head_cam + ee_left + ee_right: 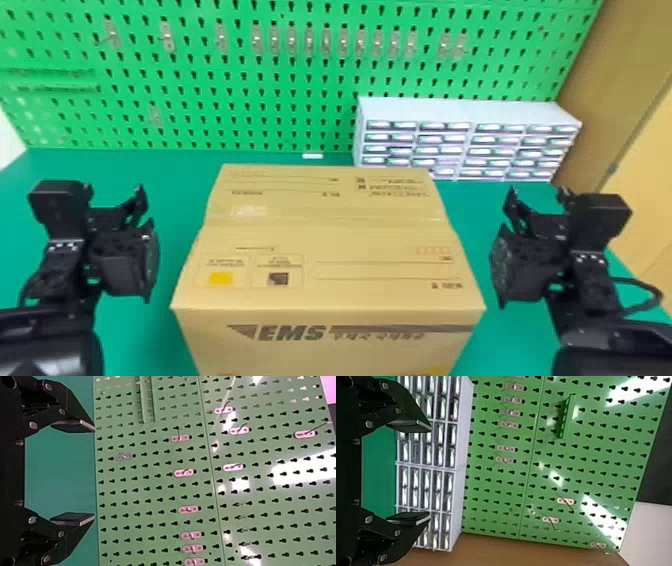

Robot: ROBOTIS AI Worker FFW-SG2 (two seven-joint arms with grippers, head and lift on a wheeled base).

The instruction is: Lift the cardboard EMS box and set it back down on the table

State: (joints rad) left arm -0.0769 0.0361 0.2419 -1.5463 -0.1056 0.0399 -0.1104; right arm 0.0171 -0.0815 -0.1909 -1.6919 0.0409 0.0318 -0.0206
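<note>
In the head view my left gripper [145, 215] stands left of the cardboard EMS box [325, 240], with green table showing between them. On the box's other side is my right gripper [507, 215], also apart from the cardboard. The box is closed and upright, its lettered front toward me. The left wrist view shows the left gripper [93, 473] open, its two fingers wide apart with nothing between them. The right gripper [430, 471] is likewise open and holds nothing in the right wrist view.
Behind the box, a white drawer cabinet [470, 112] stands at the back right of the green table [165, 170]. A green pegboard [225, 75] with hooks rises along the back edge. A small white object [312, 156] lies near it.
</note>
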